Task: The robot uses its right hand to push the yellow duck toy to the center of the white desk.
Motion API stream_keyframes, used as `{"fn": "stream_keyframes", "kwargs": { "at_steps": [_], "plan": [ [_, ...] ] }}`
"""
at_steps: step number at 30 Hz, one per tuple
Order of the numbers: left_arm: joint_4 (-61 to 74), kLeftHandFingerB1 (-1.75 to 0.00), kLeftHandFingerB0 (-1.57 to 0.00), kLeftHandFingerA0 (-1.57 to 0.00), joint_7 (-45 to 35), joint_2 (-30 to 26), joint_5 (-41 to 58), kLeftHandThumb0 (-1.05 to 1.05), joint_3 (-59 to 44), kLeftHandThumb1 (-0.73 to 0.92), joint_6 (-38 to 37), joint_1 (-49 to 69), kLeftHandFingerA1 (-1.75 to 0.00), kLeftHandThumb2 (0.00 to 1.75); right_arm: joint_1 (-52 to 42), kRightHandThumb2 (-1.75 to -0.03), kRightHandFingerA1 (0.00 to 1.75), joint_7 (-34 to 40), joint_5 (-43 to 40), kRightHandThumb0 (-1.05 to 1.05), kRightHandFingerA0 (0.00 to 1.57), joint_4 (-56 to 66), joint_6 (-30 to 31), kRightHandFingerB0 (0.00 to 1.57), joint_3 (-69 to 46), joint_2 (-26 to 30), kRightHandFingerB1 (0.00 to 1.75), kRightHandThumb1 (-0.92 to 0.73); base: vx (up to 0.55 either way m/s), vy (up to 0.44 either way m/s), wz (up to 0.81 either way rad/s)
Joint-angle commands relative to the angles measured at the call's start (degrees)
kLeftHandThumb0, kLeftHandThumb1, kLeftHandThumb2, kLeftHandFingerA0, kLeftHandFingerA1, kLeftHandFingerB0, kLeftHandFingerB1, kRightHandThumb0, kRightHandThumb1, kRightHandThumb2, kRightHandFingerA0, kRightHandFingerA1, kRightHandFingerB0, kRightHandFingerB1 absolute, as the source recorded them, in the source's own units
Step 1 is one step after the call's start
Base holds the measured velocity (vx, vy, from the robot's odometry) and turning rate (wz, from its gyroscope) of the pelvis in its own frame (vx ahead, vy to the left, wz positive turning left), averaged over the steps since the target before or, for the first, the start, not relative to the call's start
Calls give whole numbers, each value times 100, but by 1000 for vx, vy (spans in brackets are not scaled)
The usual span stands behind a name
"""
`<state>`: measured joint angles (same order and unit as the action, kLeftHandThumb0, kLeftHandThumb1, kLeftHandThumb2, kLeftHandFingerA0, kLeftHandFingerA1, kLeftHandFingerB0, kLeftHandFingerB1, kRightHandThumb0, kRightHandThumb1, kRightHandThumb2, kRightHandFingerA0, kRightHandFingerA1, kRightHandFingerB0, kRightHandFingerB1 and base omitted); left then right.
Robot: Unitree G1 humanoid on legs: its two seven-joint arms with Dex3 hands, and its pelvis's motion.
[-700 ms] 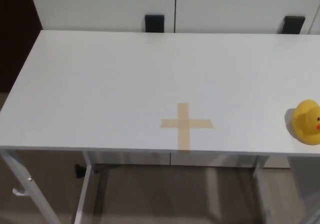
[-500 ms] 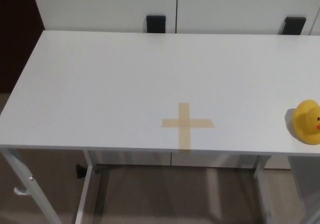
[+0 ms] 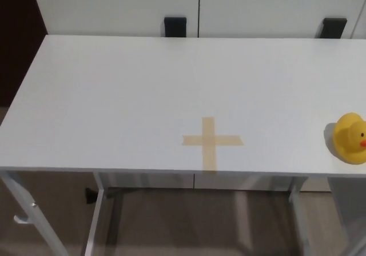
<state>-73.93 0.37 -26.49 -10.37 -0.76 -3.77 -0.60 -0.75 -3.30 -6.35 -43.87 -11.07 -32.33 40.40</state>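
Spanning nearly the whole head view, the white desk [image 3: 114,96] carries a tan tape cross [image 3: 211,142] close to its front edge, and the yellow duck toy [image 3: 350,138] sits upright well to the right of that cross, also near the front edge. A push angled forward could probably tip the duck off that edge. Neither hand is in view, so the right hand's opening cannot be told and nothing touches the duck.
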Motion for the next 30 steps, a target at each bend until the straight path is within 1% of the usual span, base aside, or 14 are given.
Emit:
{"fn": "stream_keyframes", "kwargs": {
  "at_steps": [1, 2, 7, 8, 11, 12, 13, 16, 17, 19, 21, 22, 24, 30],
  "plan": [
    [-22, -83, -88, -88, 11, -109, 41, -16, -57, 61, -45, -13, -87, 81, 790, -103, 61, 95, -272, -88, 3, 887, 518, 5, 77, -51, 53, -65, 0, 0, 0],
    [-28, -83, -86, -86, 11, -119, 55, -15, -78, 58, -50, 3, -85, 83, 974, -67, 65, -39, -318, -85, 0, 1005, 508, 5, 155, -116, 52, -83, 0, 0, 0],
    [-38, -81, -84, -85, -6, -122, 16, -13, -53, 60, -111, 44, -79, 83, 1171, -76, 72, -71, -191, -94, 0, 1509, 719, 5, 434, -291, 55, -77, 0, 0, 0],
    [-54, -83, -87, -86, -8, -120, -4, -14, -35, 55, -138, 48, -81, 80, 1386, -107, 43, -72, -169, -76, 1, 1813, 905, 9, 686, -496, 33, -69, 0, 0, 0],
    [-69, -83, -88, -87, 6, -120, -42, -15, 0, 56, -151, 43, -82, 79, 1463, -68, 35, -15, -101, -72, 8, 2037, 1091, 11, 843, -617, 23, -90, 0, 0, 0],
    [-75, -84, -88, -88, 9, -115, -37, -15, -4, 56, -158, 45, -84, 82, 1510, -106, 36, -45, -82, -69, 3, 2054, 1100, 4, 935, -686, 28, -74, 0, 0, 0],
    [-73, -83, -86, -87, 10, -112, -26, -15, -12, 57, -174, 52, -83, 79, 1605, -72, 25, -120, -41, -68, 4, 2026, 1095, 7, 1110, -798, 22, -92, 0, 0, 0],
    [-41, -82, -84, -85, 1, -119, -34, -16, 8, 58, -193, 64, -81, 82, 1714, -74, 28, -256, 97, -73, 1, 1911, 1052, 3, 1413, -879, 23, -92, 0, 0, 0],
    [-34, -81, -84, -85, 10, -88, -74, -16, 58, 59, -144, 42, -81, 79, 1746, -116, 25, -460, 135, -78, 0, 1763, 1011, 0, 1569, -847, 21, -79, 0, 0, 0],
    [-27, -82, -85, -85, 8, -67, -66, -14, 63, 58, -134, 34, -82, 83, 1775, -113, 26, -480, 145, -80, 1, 1636, 892, 6, 1641, -866, 23, -78, 0, 0, 0],
    [-15, -82, -85, -85, 17, -61, -46, -12, 53, 57, -135, 31, -82, 84, 1789, -73, 27, -409, 227, -74, 1, 1586, 820, 5, 1722, -882, 22, -92, 0, 0, 0],
    [-15, -82, -84, -86, 27, -69, -33, -15, 43, 58, -153, 23, -82, 80, 1868, -114, 30, -328, 353, -73, 0, 1396, 662, 7, 1872, -968, 28, -78, 0, 0, 0],
    [-20, -81, -83, -86, 9, -78, -22, -15, 33, 60, -150, 9, -81, 80, 1959, -75, 29, -263, 447, -72, 6, 1191, 588, 7, 2021, -1041, 25, -92, 0, 0, 0],
    [-36, -79, -84, -86, 13, -67, -54, -14, 63, 59, -119, -8, -78, 85, 1973, -109, 38, -255, 603, -76, 5, 1053, 868, 7, 2285, -1092, 32, -76, 0, 0, 0]
  ]
}}
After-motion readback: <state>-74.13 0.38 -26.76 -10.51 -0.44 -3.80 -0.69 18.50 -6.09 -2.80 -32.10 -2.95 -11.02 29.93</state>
